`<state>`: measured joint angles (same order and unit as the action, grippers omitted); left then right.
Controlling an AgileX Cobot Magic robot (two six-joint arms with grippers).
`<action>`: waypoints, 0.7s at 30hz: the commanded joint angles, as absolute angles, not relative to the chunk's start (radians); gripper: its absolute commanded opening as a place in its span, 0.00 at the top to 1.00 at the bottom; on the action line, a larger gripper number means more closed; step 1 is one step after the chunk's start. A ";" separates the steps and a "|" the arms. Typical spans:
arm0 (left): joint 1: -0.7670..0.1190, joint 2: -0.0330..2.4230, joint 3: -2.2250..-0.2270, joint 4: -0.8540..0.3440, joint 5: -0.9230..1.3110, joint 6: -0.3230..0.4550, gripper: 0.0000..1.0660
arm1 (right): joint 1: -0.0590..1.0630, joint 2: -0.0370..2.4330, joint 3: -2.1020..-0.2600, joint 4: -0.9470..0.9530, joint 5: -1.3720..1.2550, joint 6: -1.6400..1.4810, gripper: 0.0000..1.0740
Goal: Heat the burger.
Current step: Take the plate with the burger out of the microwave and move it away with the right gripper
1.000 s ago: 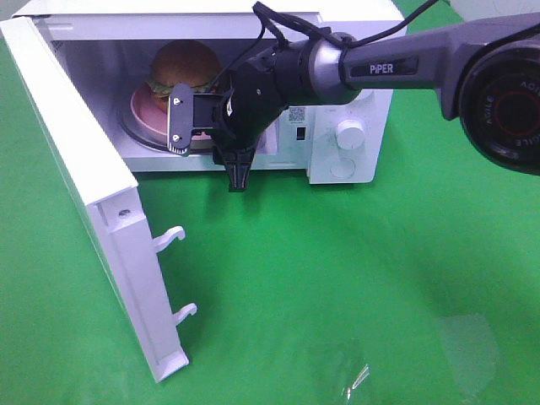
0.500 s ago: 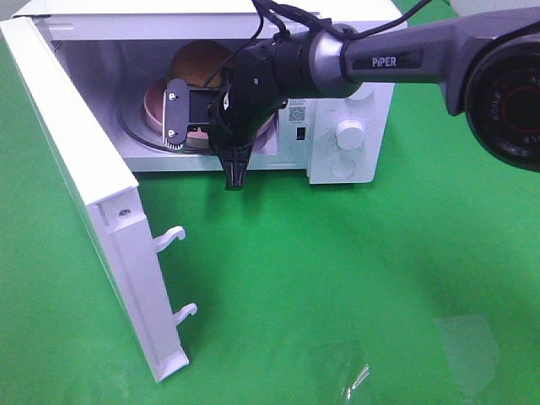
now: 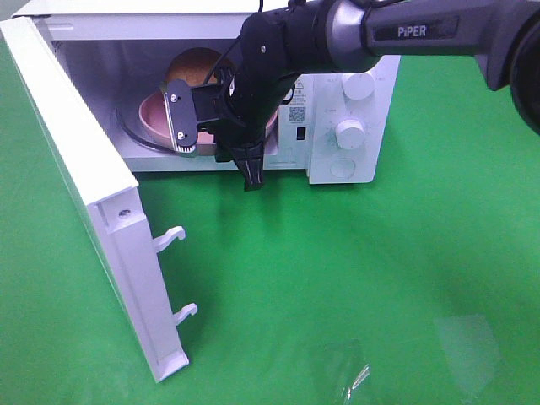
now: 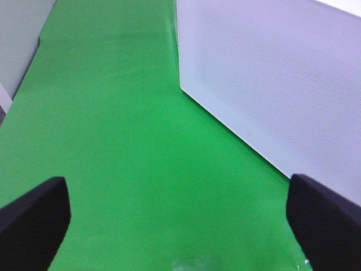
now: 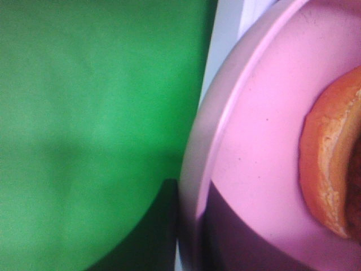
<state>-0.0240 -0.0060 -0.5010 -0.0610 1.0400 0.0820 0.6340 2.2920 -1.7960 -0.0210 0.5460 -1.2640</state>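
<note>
The burger (image 3: 192,66) sits on a round pink plate (image 3: 156,114) inside the open white microwave (image 3: 346,93); only its golden bun top shows behind my right arm. My right gripper (image 3: 180,139) is at the plate's front rim, in the oven's mouth. In the right wrist view the plate (image 5: 259,141) fills the right half of the frame, the burger's orange bottom bun (image 5: 333,169) lies at the edge, and the right gripper (image 5: 189,240) has dark fingers on either side of the rim. My left gripper (image 4: 180,226) hangs open over green cloth, beside the microwave door.
The microwave door (image 3: 76,169) swings wide open toward the front left, its latch hooks (image 3: 173,236) pointing into the workspace. Its perforated outer face (image 4: 271,84) stands close to my left gripper. Knobs (image 3: 350,131) are on the right panel. Green cloth covers the table.
My right arm has lifted and pushed slightly further into the oven, and its jaws have closed on the plate's rim. The plate and burger shifted a little to the right. The left gripper is unchanged.
</note>
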 commanded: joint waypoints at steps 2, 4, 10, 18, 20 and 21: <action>-0.023 -0.023 -0.498 -0.059 1.036 0.084 0.09 | 0.628 2.239 -1.721 -0.041 0.502 -1.275 1.00; -0.023 -0.023 -0.498 -0.059 1.036 0.084 0.09 | 0.628 2.216 -1.682 -0.040 0.470 -1.293 1.00; -0.023 -0.023 -0.498 -0.059 1.036 0.084 0.09 | 0.628 2.151 -1.581 -0.040 0.386 -1.343 1.00; -0.023 -0.023 -0.498 -0.059 1.036 0.084 0.09 | 0.628 2.065 -1.425 -0.068 0.232 -1.351 1.00; -0.023 -0.023 -0.498 -0.059 1.036 0.084 0.09 | 0.628 2.046 -1.383 -0.070 0.183 -1.361 1.00; -0.023 -0.023 -0.498 -0.059 1.036 0.084 0.09 | 0.624 2.032 -1.359 -0.068 0.156 -1.371 1.00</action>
<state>-0.0240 -0.0060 -0.5010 -0.0610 1.0400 0.0820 0.6420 2.0920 -1.4030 -0.0500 0.2520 -1.3730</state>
